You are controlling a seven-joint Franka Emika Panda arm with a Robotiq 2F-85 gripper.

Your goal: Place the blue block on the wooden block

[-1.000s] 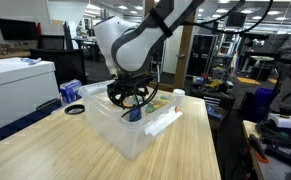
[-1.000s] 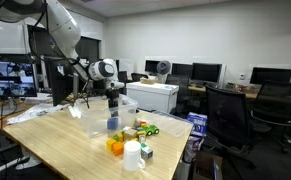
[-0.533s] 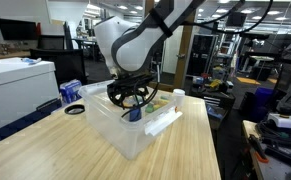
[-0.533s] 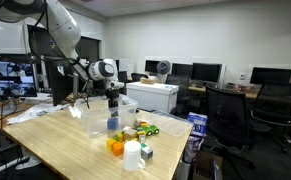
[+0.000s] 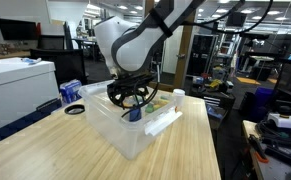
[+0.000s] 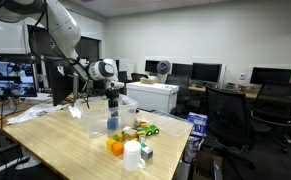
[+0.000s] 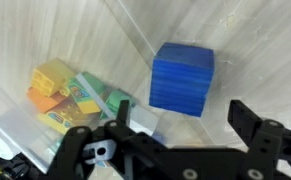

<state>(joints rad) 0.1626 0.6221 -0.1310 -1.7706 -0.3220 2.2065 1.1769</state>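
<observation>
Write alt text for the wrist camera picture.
A blue block lies on the pale floor of a bin, just ahead of the open hand, ungripped. Yellow, orange and green toys sit to its left.

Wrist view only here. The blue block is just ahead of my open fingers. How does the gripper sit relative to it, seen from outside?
Observer: In an exterior view the gripper hangs right above the blue block, which lies inside a clear bin on the table.
Operator: Anything outside the bin that I should know of?
Observer: Yes. In an exterior view a white container and a green toy stand on the table beside the bin.
</observation>
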